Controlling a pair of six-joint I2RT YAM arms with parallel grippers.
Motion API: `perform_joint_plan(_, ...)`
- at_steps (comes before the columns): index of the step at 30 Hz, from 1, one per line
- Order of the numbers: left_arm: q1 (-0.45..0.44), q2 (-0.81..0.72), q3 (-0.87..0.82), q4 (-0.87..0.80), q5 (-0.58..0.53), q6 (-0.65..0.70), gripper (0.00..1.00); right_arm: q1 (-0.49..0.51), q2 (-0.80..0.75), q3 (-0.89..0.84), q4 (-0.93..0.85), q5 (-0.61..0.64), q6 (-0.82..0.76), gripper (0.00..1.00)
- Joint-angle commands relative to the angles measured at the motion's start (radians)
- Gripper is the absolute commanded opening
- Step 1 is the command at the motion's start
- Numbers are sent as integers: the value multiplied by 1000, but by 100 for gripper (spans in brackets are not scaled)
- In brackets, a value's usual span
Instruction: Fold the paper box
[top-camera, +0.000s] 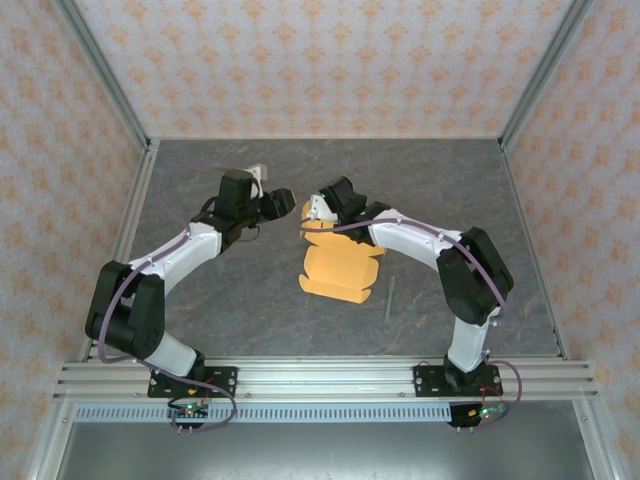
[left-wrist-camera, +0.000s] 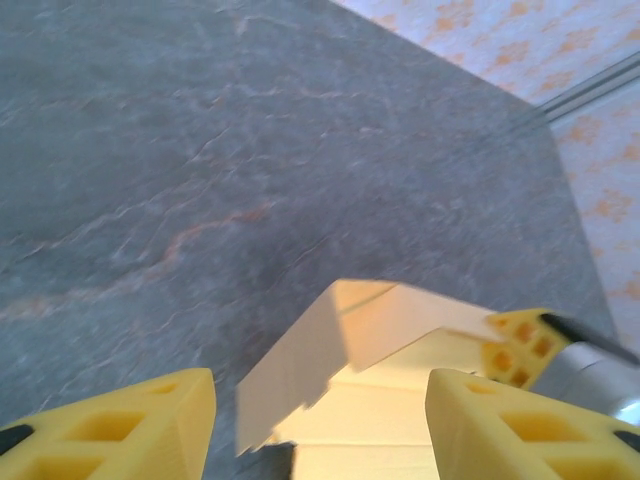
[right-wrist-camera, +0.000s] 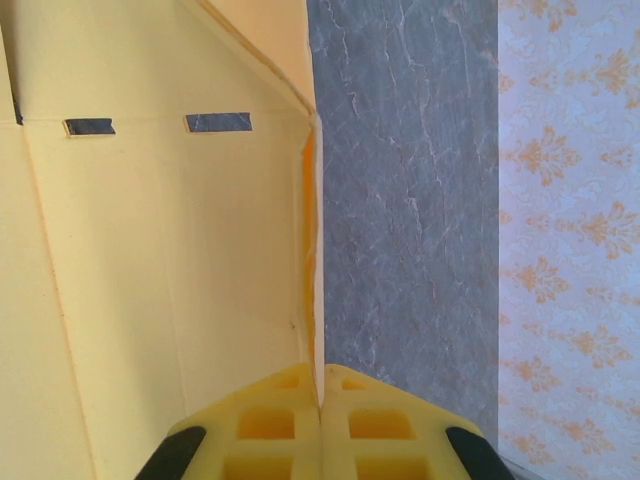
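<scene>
Starting at the near edge, both arms are reaching out over the dark grey stone-look bench (top-camera: 250, 320), and a thin greenish stick (top-camera: 389, 298) is lying a bit right of the work, apart from it. Mid-bench, the light orange die-cut card paper box (top-camera: 338, 268) is lying mostly flat, with its far end standing up as a wall. The right gripper (right-wrist-camera: 320, 400) is pinching that raised wall's edge, fingers squeezed together on the thin card, not far from two small slots (right-wrist-camera: 218, 122). The left gripper (left-wrist-camera: 320, 410) is moving in towards the far end too, jaws standing part open with the upright flap ahead of them, not touching it as far as I can tell. My take: the right one should be holding the wall upright while the left one is moving in to square the corner along the crease, where it should push gently so the card isn't buckling. I'm not seeing any brand, label or writing anywhere.
</scene>
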Motion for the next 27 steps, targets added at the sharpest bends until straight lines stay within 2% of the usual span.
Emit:
perform_joint_plan(1, 10, 20, 57, -78, 80, -31, 57, 2, -45, -11, 25, -3, -9, 1)
perform_joint_plan(6, 13, 93, 169, -130, 148, -83, 52, 2, -58, -10, 29, 0, 7, 1)
perform_joint_plan(9, 13, 133, 216, -137, 193, -120, 49, -1, -70, 15, -4, -42, 48, 1)
perform_joint_plan(13, 13, 142, 259, -177, 178, -120, 47, -9, -64, 77, -99, -101, 98, 1)
perform_joint_plan(17, 12, 161, 291, -185, 209, -152, 44, -11, -59, 99, -124, -128, 127, 0)
perform_joint_plan(27, 9, 186, 342, -229, 226, -188, 39, -12, -50, 125, -147, -117, 157, 0)
